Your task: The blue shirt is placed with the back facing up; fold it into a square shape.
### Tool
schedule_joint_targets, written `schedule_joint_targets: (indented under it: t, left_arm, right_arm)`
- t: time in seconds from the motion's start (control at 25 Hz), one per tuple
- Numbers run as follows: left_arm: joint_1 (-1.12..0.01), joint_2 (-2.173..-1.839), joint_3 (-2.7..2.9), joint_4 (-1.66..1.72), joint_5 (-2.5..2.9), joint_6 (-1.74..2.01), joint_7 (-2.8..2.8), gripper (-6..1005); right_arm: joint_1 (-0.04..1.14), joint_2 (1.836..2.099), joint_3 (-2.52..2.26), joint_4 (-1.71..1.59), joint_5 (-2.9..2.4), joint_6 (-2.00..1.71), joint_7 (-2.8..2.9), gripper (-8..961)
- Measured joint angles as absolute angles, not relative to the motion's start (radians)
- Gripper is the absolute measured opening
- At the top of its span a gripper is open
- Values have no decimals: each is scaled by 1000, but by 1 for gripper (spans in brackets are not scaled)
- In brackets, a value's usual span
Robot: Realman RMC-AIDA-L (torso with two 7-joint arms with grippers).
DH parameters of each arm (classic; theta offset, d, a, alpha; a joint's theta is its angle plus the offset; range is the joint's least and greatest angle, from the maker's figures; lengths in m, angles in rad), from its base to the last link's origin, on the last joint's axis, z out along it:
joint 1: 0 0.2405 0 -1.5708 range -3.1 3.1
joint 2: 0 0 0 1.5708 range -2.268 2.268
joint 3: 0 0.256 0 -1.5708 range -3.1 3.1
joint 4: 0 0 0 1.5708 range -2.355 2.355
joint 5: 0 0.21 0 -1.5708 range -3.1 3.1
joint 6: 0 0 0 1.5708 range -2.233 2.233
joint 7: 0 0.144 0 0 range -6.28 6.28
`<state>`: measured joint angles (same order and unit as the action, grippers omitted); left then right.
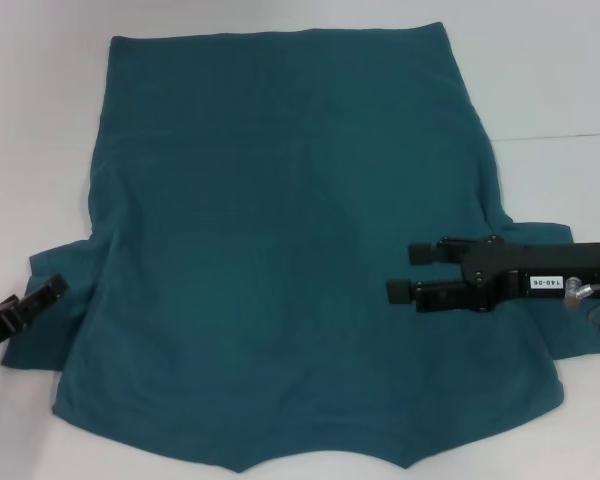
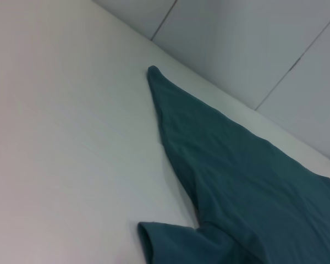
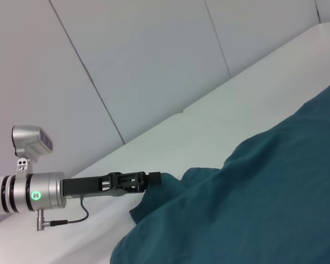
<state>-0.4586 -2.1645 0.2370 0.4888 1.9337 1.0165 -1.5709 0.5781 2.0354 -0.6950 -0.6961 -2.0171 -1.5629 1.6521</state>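
The blue shirt lies spread flat on the white table, hem at the far side and both sleeves sticking out near the front. My right gripper reaches in from the right, over the shirt's right side by the sleeve. It is open, with nothing between its fingers. My left gripper sits at the left edge, its tip at the left sleeve. The right wrist view shows that left gripper meeting the sleeve's edge. The left wrist view shows only the shirt along its side edge and sleeve.
White tabletop surrounds the shirt to the left, right and far side. A pale panelled wall rises behind the table's edge. The shirt's near edge reaches the bottom of the head view.
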Motion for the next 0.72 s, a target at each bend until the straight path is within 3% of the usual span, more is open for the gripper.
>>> schedule_joint_targets:
  t: [0.56,0.72]
  left_arm:
    - [-462,-2164,238,491,1943,1010,-1578,776]
    - [-463,-2165,238,492,1944,1009,-1579,578]
  right_arm:
    - [578,2035,-692,-696,-2017,-1565,1652,940]
    - [577,2035,-692,-696,-2017,-1567,1652,940]
